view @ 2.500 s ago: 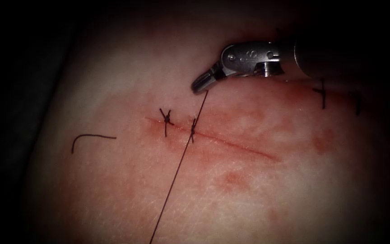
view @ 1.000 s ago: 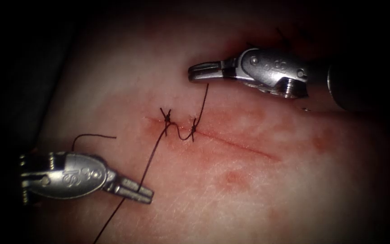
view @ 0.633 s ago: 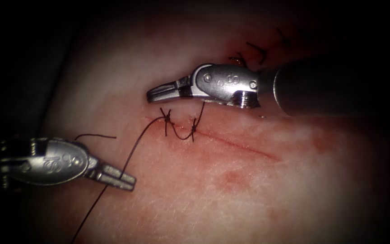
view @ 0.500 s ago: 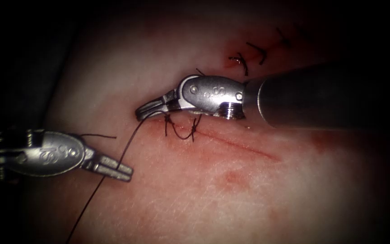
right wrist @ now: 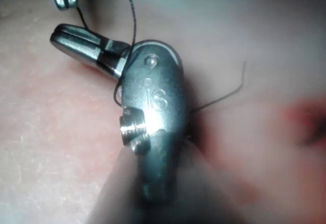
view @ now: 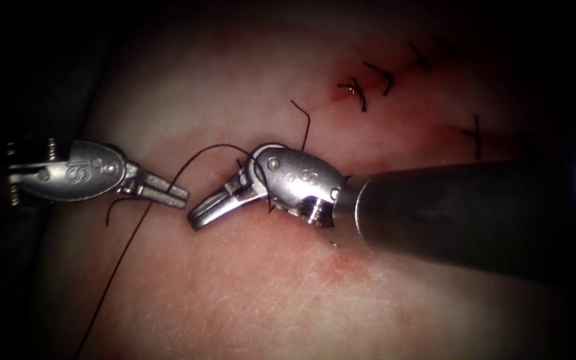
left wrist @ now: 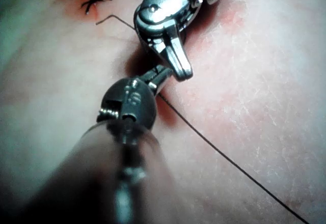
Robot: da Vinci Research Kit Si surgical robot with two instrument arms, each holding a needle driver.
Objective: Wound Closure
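Thread (view: 168, 183) pinched in closed left tool (view: 168, 193); loop lies over right tool (view: 205, 212), jaws closed, seemingly empty, probably for knotting.

The endoscope looks down on the tissue (view: 288, 293) from above and in front, near enough that the right tool (view: 211, 208) and its shaft cross much of the scene beside the left tool (view: 168, 193). The left wrist camera looks along its own shaft at the left tool (left wrist: 159, 77) from very close. The right wrist camera does likewise toward the right tool (right wrist: 76, 43). All three views share the spot where the two tools' tips meet, with the thread (view: 125, 263) beside them.
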